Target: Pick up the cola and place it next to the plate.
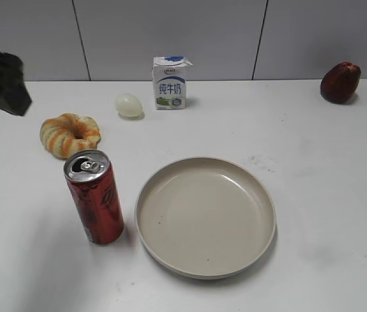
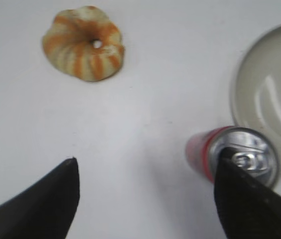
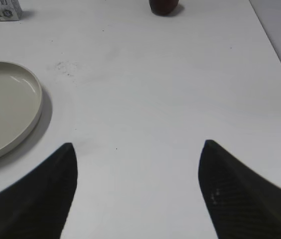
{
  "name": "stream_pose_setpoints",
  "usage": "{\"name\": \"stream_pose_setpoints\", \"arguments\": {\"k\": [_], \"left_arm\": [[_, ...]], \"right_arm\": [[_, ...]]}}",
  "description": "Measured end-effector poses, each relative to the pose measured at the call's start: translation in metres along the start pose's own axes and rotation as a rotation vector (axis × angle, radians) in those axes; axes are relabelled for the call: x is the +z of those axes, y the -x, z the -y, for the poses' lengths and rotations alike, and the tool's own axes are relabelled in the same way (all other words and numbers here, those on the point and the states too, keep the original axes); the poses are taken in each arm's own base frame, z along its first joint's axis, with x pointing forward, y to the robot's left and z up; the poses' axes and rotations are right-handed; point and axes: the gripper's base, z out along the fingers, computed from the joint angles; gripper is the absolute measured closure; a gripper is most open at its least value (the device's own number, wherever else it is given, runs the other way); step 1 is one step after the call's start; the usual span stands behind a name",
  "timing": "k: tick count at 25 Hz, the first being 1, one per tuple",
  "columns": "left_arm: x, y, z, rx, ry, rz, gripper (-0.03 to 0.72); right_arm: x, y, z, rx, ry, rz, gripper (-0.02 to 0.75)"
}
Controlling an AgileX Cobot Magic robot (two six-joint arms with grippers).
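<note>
Cola (image 2: 240, 157) below wide-open left gripper (image 2: 145, 172)

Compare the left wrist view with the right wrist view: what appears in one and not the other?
Only the left wrist view shows the cola, standing upright just outside the plate, and the ring-shaped bread. Only the right wrist view shows the milk carton and a dark red fruit at the far edge. Both show the plate, bare white table, and an open tool holding nothing: left tool, right tool.
</note>
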Motion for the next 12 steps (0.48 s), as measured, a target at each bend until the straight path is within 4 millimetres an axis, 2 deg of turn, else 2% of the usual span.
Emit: {"name": "stream_pose_setpoints", "arguments": {"k": [5,9,12], "left_arm": [[-0.017,0.005,-0.056,-0.066,0.107,-0.031,0.059],[-0.024,-0.011,-0.103,-0.173,0.181,-0.11,0.068],[-0.029,-0.024,-0.124,-0.301,0.165,-0.16,0.073]], "right_arm": [[0.0,0.0,0.0,0.0,0.0,0.0,0.167],[0.0,0.0,0.0,0.0,0.0,0.0,0.167],[0.0,0.0,0.0,0.0,0.0,0.0,0.167]]}}
